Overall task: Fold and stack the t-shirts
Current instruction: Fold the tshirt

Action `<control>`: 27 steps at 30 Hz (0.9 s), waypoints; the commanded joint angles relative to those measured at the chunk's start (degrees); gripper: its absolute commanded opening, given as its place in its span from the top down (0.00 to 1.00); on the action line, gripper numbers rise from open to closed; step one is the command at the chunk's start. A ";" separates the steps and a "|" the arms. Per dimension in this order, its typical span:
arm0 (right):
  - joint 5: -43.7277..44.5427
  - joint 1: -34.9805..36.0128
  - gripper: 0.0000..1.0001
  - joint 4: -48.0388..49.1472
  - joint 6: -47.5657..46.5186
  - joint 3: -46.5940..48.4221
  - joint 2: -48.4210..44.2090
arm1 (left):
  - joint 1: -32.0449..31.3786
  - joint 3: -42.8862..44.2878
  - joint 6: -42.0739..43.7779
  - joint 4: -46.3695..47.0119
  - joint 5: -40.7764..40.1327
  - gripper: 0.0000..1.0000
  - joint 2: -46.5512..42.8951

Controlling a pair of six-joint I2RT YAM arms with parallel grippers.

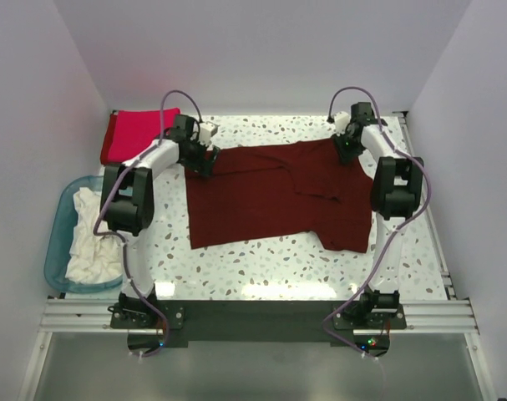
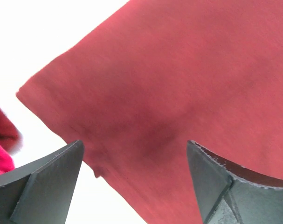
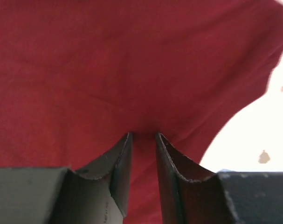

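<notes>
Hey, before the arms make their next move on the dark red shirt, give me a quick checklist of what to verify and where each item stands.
1. Left hand open: ok, jaws wide apart.
2. Left hand over the maroon shirt at its far-left corner: ok.
3. Right hand holding the shirt: not yet, jaws part open at the cloth.
4. Shirt lying flat: not ok, its right part is folded over.
5. Red shirt out of the left hand's way: ok, off to the side.

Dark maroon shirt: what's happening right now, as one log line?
dark maroon cloth t-shirt: spread out | left gripper: open over far-left corner | right gripper: part open at far-right edge
</notes>
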 commanded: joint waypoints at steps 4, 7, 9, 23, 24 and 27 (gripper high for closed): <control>6.67 -0.97 0.73 3.48 0.22 1.46 3.85 | 2.54 11.12 2.00 -3.69 5.24 0.26 9.37; 10.00 -1.94 0.74 4.71 0.31 1.36 4.73 | 2.72 14.54 3.49 -5.87 5.09 0.43 13.67; 10.89 -2.30 0.74 4.63 0.05 2.32 5.78 | 3.07 19.63 4.03 -8.16 4.21 0.49 18.48; -1.39 -3.09 0.50 -5.91 -0.74 12.89 -7.61 | 3.52 13.53 6.50 4.98 29.81 0.19 0.21; -2.02 -3.61 0.49 -7.05 -0.83 10.35 -9.92 | 2.47 10.89 5.53 11.10 32.48 0.17 -2.37; -4.56 -5.80 0.47 -11.69 -0.83 4.99 -17.57 | -2.43 1.74 5.95 21.40 41.10 0.17 -10.03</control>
